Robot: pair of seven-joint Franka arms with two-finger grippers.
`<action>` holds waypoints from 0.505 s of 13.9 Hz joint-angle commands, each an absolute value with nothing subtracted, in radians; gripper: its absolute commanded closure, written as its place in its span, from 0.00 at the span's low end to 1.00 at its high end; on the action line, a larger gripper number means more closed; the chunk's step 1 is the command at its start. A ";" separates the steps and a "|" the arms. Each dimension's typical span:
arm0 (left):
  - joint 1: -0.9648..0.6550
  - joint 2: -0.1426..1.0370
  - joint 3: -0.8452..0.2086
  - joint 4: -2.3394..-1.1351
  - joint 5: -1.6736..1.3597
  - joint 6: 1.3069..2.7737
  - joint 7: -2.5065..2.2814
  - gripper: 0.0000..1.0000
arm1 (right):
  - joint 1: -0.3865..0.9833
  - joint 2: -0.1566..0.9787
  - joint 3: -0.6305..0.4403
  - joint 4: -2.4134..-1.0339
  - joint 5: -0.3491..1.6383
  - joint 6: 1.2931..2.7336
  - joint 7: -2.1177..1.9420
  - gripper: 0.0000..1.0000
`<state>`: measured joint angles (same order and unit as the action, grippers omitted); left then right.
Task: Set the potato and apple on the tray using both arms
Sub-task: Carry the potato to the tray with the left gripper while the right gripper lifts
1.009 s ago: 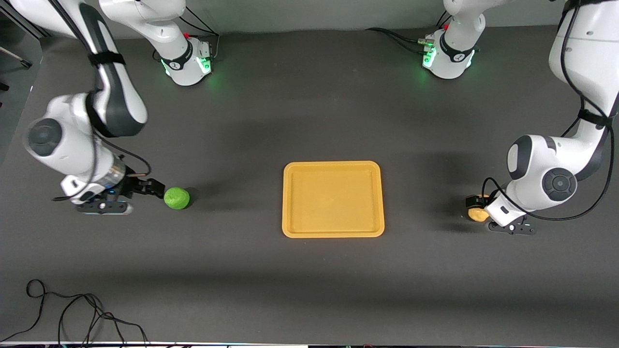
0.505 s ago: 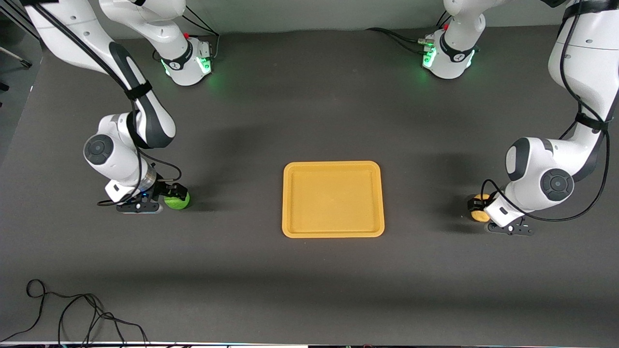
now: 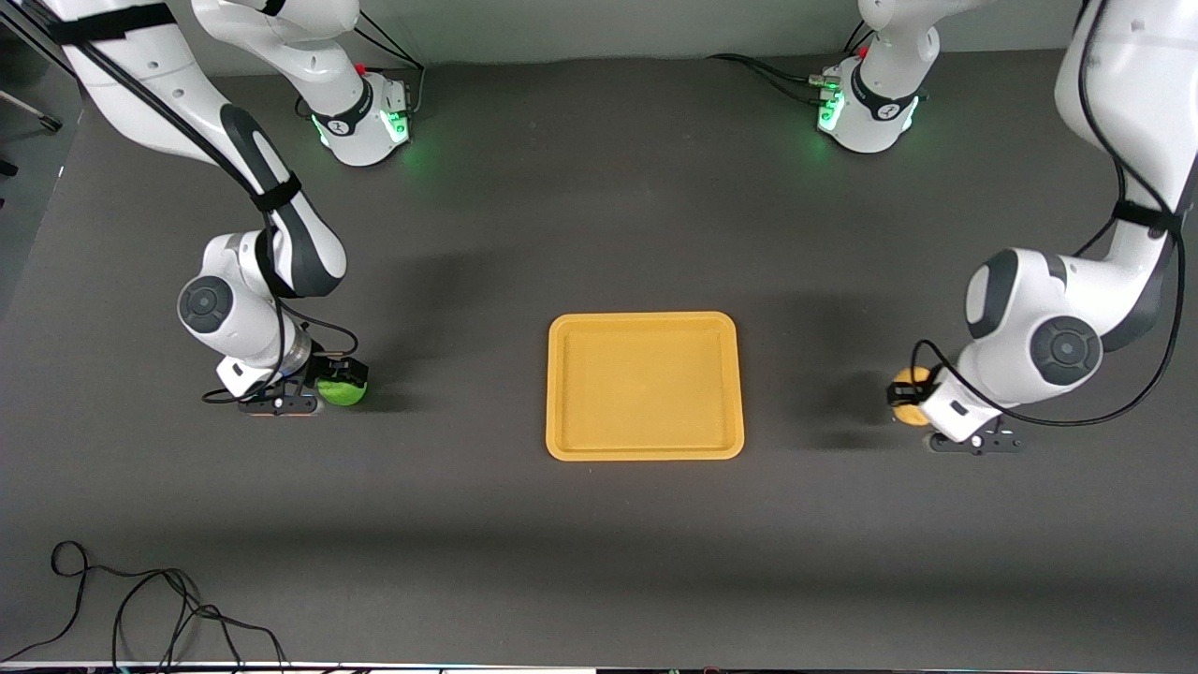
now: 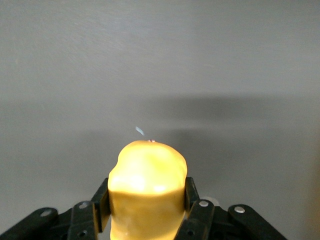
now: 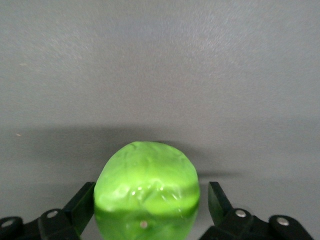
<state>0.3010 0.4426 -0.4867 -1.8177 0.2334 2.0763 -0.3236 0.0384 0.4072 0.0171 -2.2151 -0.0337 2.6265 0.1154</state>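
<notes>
Two white jointed arms with dark grey joint bands and round grey joint caps; looping black cables strapped along the links; green-lit bases; black end effectors, left (image 3: 905, 398) and right (image 3: 329, 384), with silver screw heads.

Robot lab: two arms (image 3: 253, 234) (green-lit bases), dark table (image 3: 599, 543).

Bright green round apple (image 5: 146, 192), glossy with pale highlights. Glossy yellow-orange lumpy potato (image 4: 147, 192). Flat orange-yellow plastic tray (image 3: 645, 323), plain, unpatterned. Dark grey matte tabletop (image 3: 599, 543). White arms banded dark grey, black cables, black grippers, green-lit bases.
</notes>
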 commanded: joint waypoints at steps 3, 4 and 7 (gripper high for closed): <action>0.232 0.433 -0.658 -1.733 0.209 1.925 -0.656 0.63 | 0.045 0.356 0.014 -2.188 -0.034 2.564 0.115 0.66; 0.186 0.451 -0.660 -1.729 0.209 1.946 -0.716 0.63 | 0.048 0.326 0.015 -2.154 -0.034 2.483 0.115 0.68; 0.065 0.538 -0.652 -1.733 0.222 2.084 -0.878 0.62 | 0.055 0.281 0.043 -1.963 -0.032 2.167 0.167 0.70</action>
<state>0.1320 0.4609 -0.6655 -1.7468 0.2127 2.0047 -0.7681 0.0435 0.3253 0.0247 -2.0853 -0.0336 2.3554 0.1208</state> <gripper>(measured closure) 0.392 0.194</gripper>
